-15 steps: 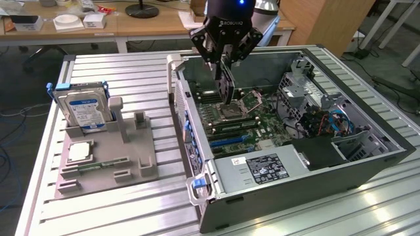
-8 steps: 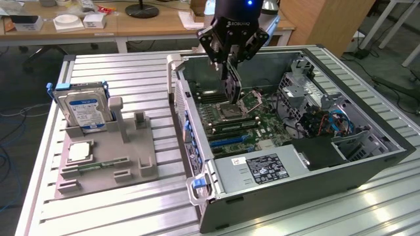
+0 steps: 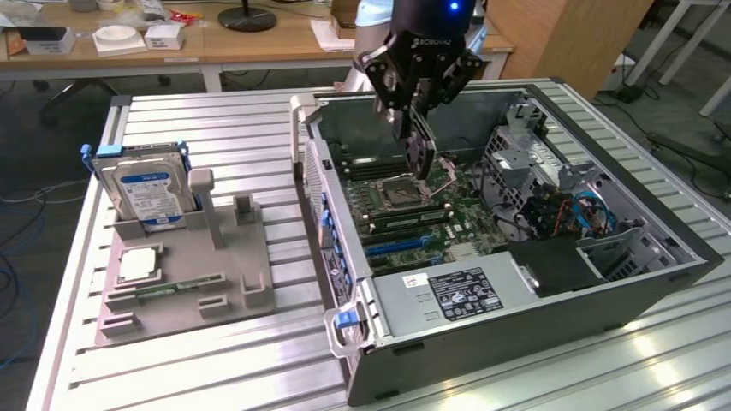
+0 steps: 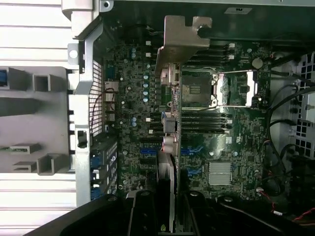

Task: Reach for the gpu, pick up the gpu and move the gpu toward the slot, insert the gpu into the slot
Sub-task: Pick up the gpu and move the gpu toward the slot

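The pincer (image 3: 415, 104) is closed narrow on the gpu (image 3: 420, 150), clamping the thin dark card across its flat faces, so that it is held with its length about level; a grip on the faces probably keeps so thin a card from twisting. It hangs inside the open computer case (image 3: 514, 338), which lies on its side toward the exterior view's right edge of the tabletop (image 3: 205, 137); the open face is turned up, so the motherboard (image 3: 463, 224) can be reached from above.

In the exterior view the card sits over the processor socket (image 3: 402, 195); it looks clear of the board, though I cannot tell the gap. The blue slots (image 3: 395, 246) lie further along the board toward the tabletop's near edge, apart from the card; so I judge the gpu lifted and carried over the board, but not seated in a slot.

In the wrist view the card runs edge-on out from between the dark fingers (image 4: 142, 211); its silver metal bracket (image 4: 184, 37) is at the end away from the pincer; which edge bears the connector I cannot tell.

Toward the exterior view's left edge of the tabletop stands a grey holder (image 3: 228, 257), shaped to keep parts ready for grasping; the hard drive (image 3: 146, 188) stands upright in it at the far end, and a small memory stick (image 3: 177, 288) lies flat nearer the tabletop's near edge.
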